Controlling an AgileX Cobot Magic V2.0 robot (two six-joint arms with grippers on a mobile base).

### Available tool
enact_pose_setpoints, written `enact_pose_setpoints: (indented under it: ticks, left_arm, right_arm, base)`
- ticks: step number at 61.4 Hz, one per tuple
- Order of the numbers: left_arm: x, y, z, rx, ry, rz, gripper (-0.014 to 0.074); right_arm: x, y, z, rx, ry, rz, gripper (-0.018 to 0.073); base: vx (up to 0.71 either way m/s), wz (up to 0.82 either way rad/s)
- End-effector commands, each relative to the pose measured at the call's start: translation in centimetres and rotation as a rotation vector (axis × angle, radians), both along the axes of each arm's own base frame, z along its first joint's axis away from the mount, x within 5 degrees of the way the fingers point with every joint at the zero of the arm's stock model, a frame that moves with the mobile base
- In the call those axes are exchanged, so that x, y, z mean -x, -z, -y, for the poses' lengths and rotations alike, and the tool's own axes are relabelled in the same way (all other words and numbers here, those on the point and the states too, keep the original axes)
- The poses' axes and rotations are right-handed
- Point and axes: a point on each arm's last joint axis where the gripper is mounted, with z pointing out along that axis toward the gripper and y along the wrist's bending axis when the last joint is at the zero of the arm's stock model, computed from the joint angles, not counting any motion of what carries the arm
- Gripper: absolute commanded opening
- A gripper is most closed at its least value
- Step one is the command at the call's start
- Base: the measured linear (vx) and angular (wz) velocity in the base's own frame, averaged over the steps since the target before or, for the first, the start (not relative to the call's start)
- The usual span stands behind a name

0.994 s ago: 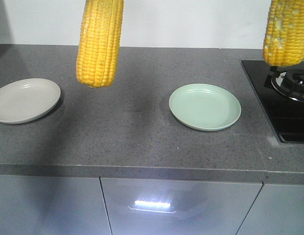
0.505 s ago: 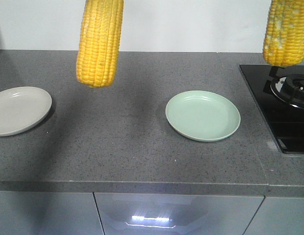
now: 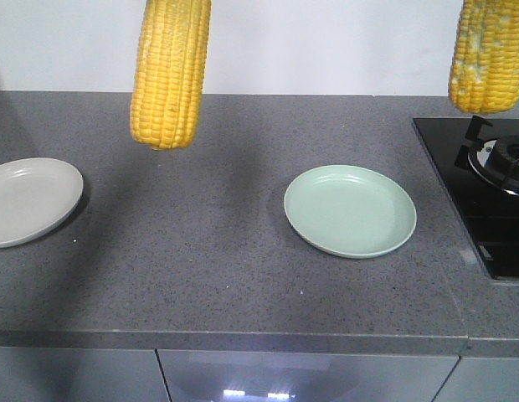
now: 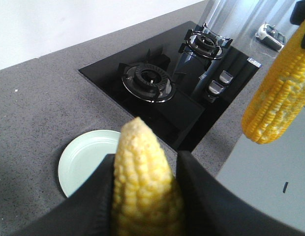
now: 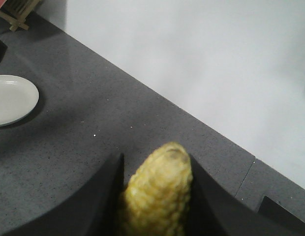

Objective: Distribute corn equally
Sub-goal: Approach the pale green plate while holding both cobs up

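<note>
Above and to the left of the green plate (image 3: 350, 209), high over the counter, one cob of corn (image 3: 170, 71) hangs blunt end down. The left gripper (image 4: 145, 162) pinches it, its black jaws pressed against both flanks. A second cob (image 3: 487, 54), patched with white, hangs above and to the right of the plate, over the hob. The right gripper (image 5: 157, 167) clamps it the same way. No other cobs are in view.

Over the last second neither cob has moved in the front view, but everything beneath them has. The green plate has sunk lower in the frame, the grey plate (image 3: 29, 199) far to its left has slid down and is now cut by the picture's edge, and the counter's front edge has dropped. That reads as the base and camera shifting while the arms hold their pose, rather than as a lowering. Both plates are bare, so the sharing-out has not begun. I judge the robot is lining up to set one cob on each.

The speckled dark grey countertop (image 3: 201, 251) carries the plate. A black glass hob (image 3: 485, 209) with a burner (image 3: 502, 155) lies just right of it, a plain white wall (image 3: 326, 42) rises behind, and glossy cabinet fronts (image 3: 310, 377) run below.
</note>
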Motion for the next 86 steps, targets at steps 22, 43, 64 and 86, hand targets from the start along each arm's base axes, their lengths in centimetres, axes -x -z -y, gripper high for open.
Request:
enact_pose_setpoints:
  ticks: [22,43,64,86]
  left_arm:
    - [2.03,-2.31,-0.36,0.073,0.014,0.061,-0.0008]
    - [2.03,-2.31,-0.36,0.073,0.014,0.061,-0.0008]
    - [2.03,-2.31,-0.36,0.073,0.014,0.061,-0.0008]
    - [2.03,-2.31,-0.36,0.073,0.014,0.061,-0.0008]
  right_arm:
    - [1.20,-1.69,0.13,-0.041,0.010,0.106,-0.0004]
    - [1.20,-1.70,0.13,-0.042,0.010,0.107,-0.0004]
    - [1.20,-1.69,0.13,-0.041,0.010,0.107,-0.0004]
    - [1.20,-1.69,0.13,-0.041,0.010,0.107,-0.0004]
  base:
    - [0.06,-0.01]
    - [0.06,0.01]
    - [0.06,0.01]
    - [0.05,0.03]
